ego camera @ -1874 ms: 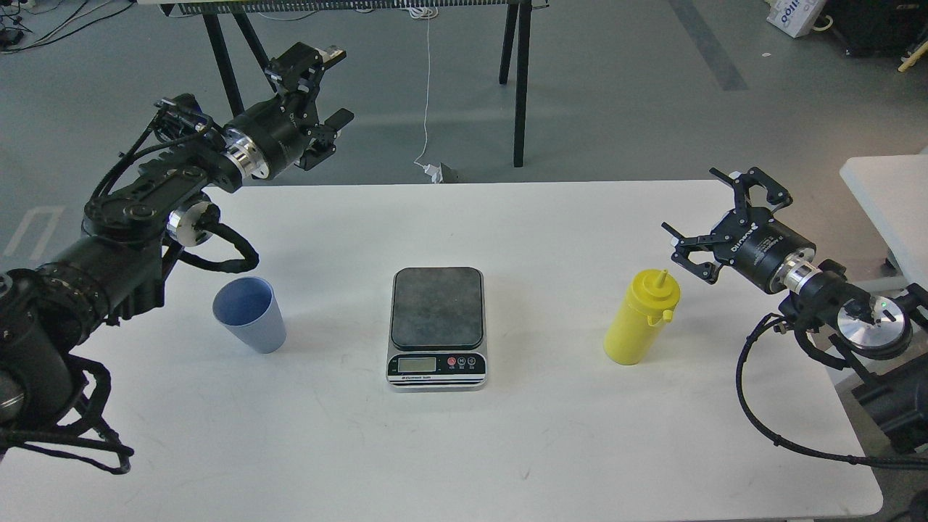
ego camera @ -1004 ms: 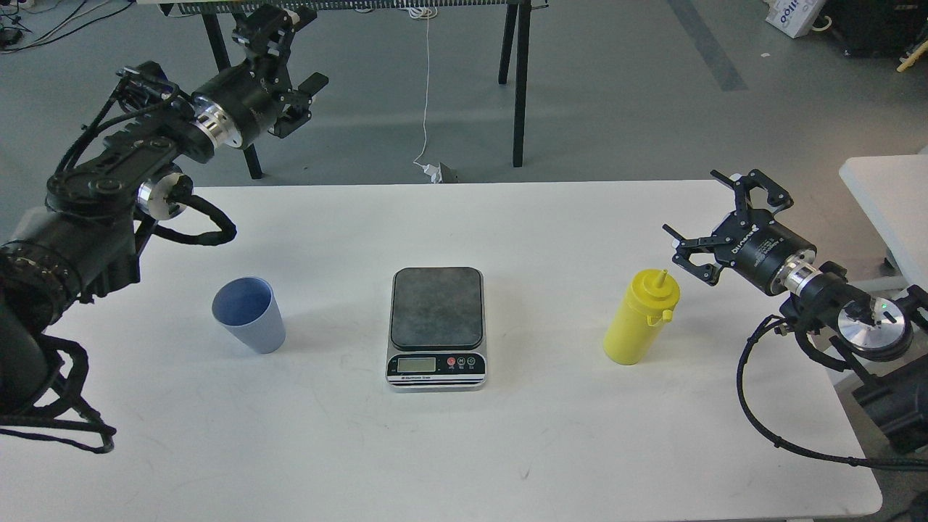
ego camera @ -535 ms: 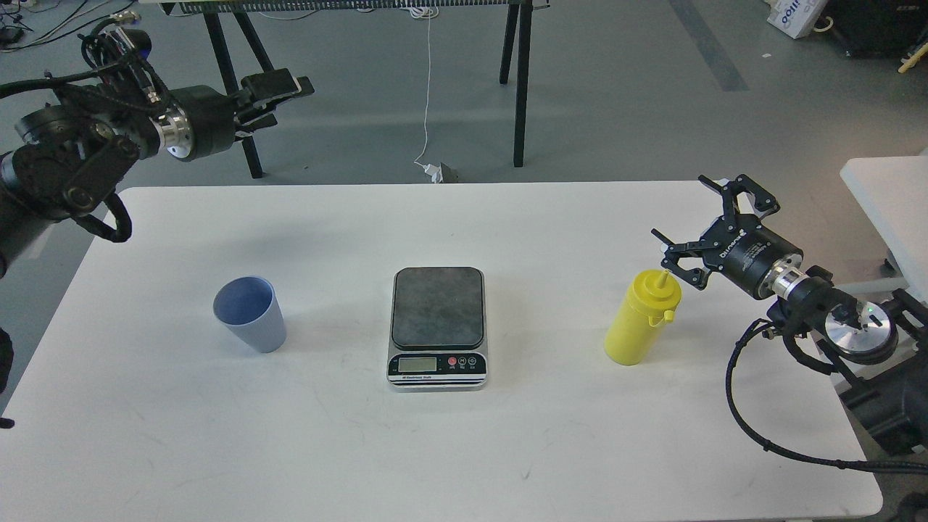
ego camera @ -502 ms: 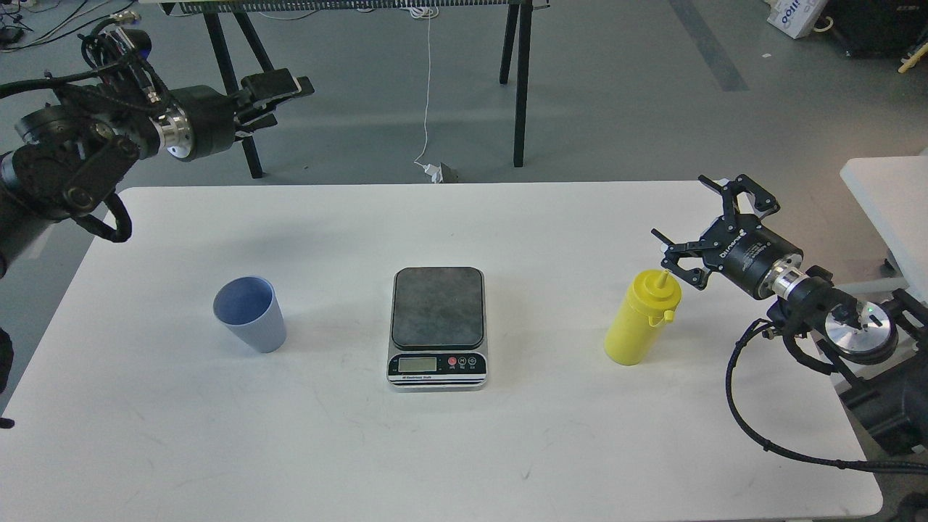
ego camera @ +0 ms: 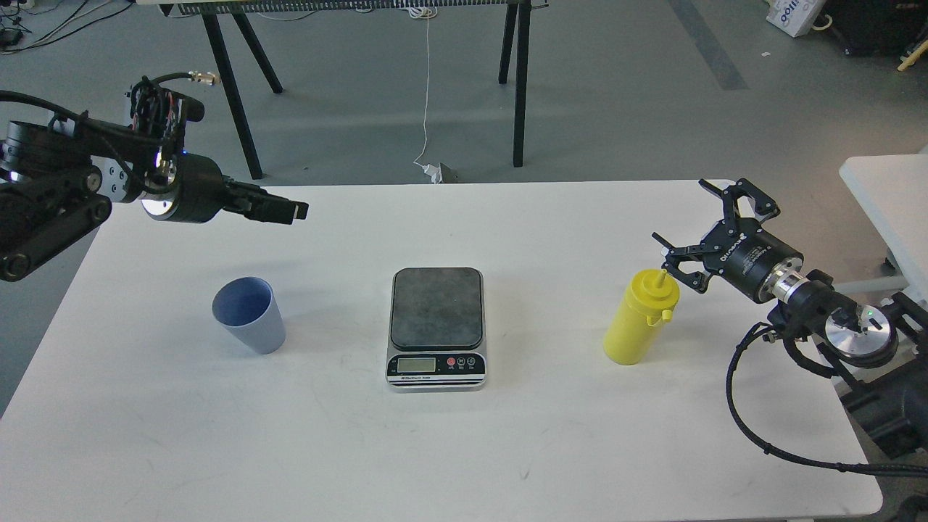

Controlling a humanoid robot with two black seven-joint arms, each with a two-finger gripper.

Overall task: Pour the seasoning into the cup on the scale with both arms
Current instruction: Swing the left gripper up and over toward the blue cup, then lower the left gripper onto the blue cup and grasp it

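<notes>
The light blue ribbed cup (ego camera: 249,314) stands upright on the white table (ego camera: 464,449), left of the scale (ego camera: 437,326). The scale's dark platform is bare. The yellow squeeze bottle (ego camera: 641,319) stands upright to the right of the scale. My right gripper (ego camera: 680,216) is open, just right of and behind the bottle's cap, not touching it. My left gripper (ego camera: 290,210) hovers above the table behind the cup, pointing right. It is seen edge-on, so its fingers cannot be told apart.
Black trestle legs (ego camera: 518,87) stand on the grey floor behind the table, with a white cable (ego camera: 426,109) hanging down. A second white table (ego camera: 888,196) is at the right edge. My right arm's cable (ego camera: 739,406) loops over the table's right side.
</notes>
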